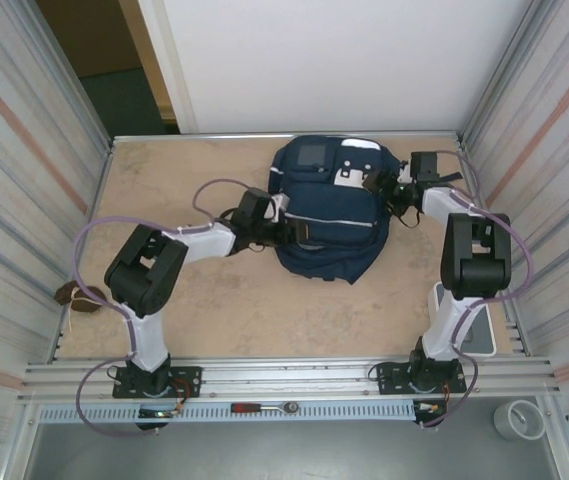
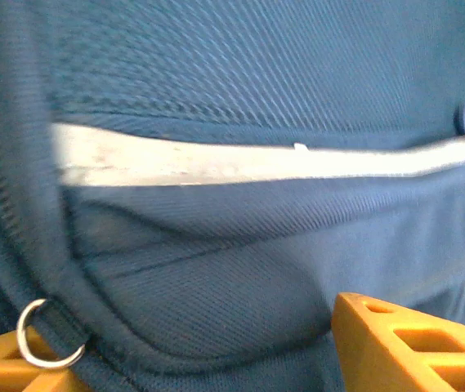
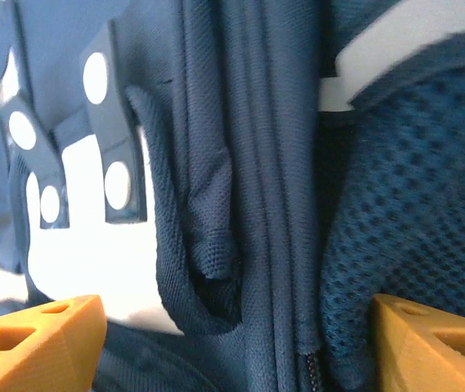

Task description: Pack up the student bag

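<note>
The student bag (image 1: 329,205), a large navy-blue backpack with a white top patch and thin reflective stripes, lies at the back middle of the table. My left gripper (image 1: 278,226) presses against its left side. In the left wrist view the orange fingers (image 2: 412,343) stand part open, with the bag's fabric (image 2: 240,278), a reflective stripe (image 2: 257,159) and a metal ring (image 2: 48,335) before them. My right gripper (image 1: 380,186) is at the bag's upper right edge. It is open: its fingers (image 3: 36,339) straddle folds of fabric and a zip seam (image 3: 285,245).
A brown object (image 1: 76,297) lies at the table's left edge. A white flat device (image 1: 476,328) sits by the right arm's base. A red-handled tool (image 1: 259,408) rests on the front rail, a tape roll (image 1: 519,418) below right. Corrugated metal walls (image 1: 24,150) close both sides.
</note>
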`<state>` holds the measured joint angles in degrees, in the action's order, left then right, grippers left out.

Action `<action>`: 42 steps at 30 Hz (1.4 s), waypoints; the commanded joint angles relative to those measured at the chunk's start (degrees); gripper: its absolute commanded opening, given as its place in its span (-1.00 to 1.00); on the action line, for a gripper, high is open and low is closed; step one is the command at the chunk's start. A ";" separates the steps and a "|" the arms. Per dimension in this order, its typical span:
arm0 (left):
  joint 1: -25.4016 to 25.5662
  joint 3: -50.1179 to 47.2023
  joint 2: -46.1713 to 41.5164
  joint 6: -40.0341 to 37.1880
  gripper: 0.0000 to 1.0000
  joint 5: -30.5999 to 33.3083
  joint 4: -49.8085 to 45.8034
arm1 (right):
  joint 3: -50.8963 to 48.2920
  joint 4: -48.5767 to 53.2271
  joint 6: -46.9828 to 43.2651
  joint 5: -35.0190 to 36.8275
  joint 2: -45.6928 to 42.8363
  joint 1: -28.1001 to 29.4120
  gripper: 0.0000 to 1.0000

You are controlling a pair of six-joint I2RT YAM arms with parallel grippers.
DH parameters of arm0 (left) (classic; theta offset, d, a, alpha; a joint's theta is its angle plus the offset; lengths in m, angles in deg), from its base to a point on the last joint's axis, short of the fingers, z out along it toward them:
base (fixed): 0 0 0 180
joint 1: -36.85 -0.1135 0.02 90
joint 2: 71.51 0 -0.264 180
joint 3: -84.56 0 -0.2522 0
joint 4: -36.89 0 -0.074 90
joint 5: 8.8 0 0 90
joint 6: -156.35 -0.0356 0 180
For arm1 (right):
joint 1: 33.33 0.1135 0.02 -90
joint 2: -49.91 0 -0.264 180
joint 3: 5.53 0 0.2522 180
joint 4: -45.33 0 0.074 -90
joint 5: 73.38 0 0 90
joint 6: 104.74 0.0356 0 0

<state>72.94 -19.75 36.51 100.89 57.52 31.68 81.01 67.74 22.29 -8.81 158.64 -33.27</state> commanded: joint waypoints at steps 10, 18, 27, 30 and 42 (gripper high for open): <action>17.75 11.44 -1.10 -14.84 0.40 2.18 -9.03 | 29.20 19.84 -8.99 -2.62 15.29 5.92 0.60; 18.71 6.77 -14.68 -34.56 0.52 6.39 -15.94 | 18.38 19.09 -12.88 7.36 -0.08 0.91 0.67; -3.95 -3.46 -24.62 -19.67 0.61 20.37 -15.52 | -10.45 14.62 -13.34 10.78 -20.74 2.74 0.61; -12.46 -4.96 -21.91 -15.50 0.63 17.68 -13.59 | -17.90 11.90 -12.18 9.92 -25.31 1.23 0.62; -15.36 2.23 -7.41 -16.16 0.35 7.92 -18.49 | -12.31 2.99 -8.15 -1.18 -13.09 2.99 0.55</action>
<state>56.25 -17.19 30.81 83.84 68.87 14.68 64.37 75.15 12.83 -6.63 142.40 -31.55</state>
